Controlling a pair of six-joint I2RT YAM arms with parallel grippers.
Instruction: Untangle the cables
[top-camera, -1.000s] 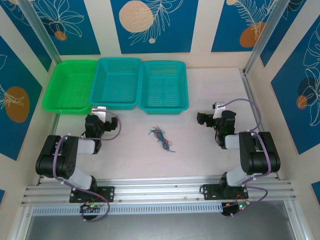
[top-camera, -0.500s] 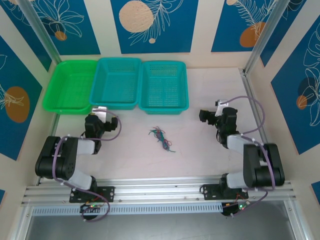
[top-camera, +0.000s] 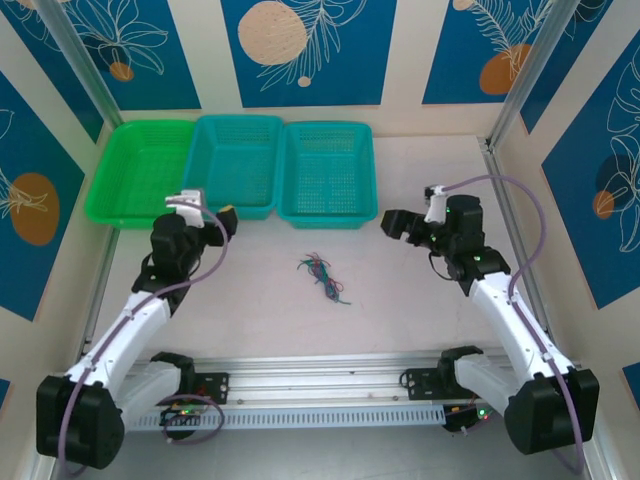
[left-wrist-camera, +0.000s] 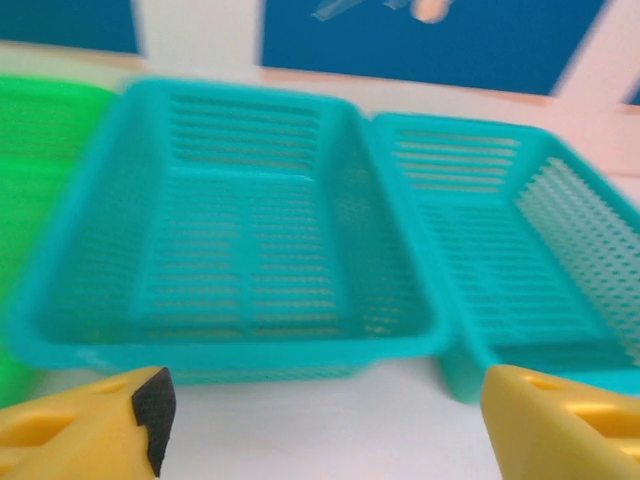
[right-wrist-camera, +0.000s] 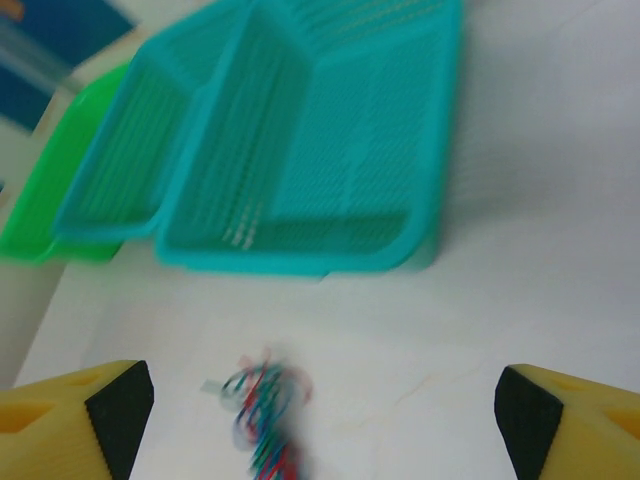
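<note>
The cables lie in one small bunch of red, blue and green strands on the pale table, between the two arms. In the right wrist view the cables show blurred, low in the frame and a little left of centre. My right gripper hovers to the right of the bunch, and its yellow fingers stand wide apart; the right gripper is open and holds nothing. My left gripper is up and to the left of the bunch, by the baskets. The left gripper is open over bare table.
Three baskets stand in a row at the back: a green basket, a teal basket and a second teal basket. In the left wrist view the two teal baskets sit close ahead. A metal rail runs along the near edge.
Both arms have lifted their grippers, and their elbows have swung back toward the near edge. The left gripper moved up toward the baskets, the right gripper moved left toward the table's middle. The cables have not moved.
</note>
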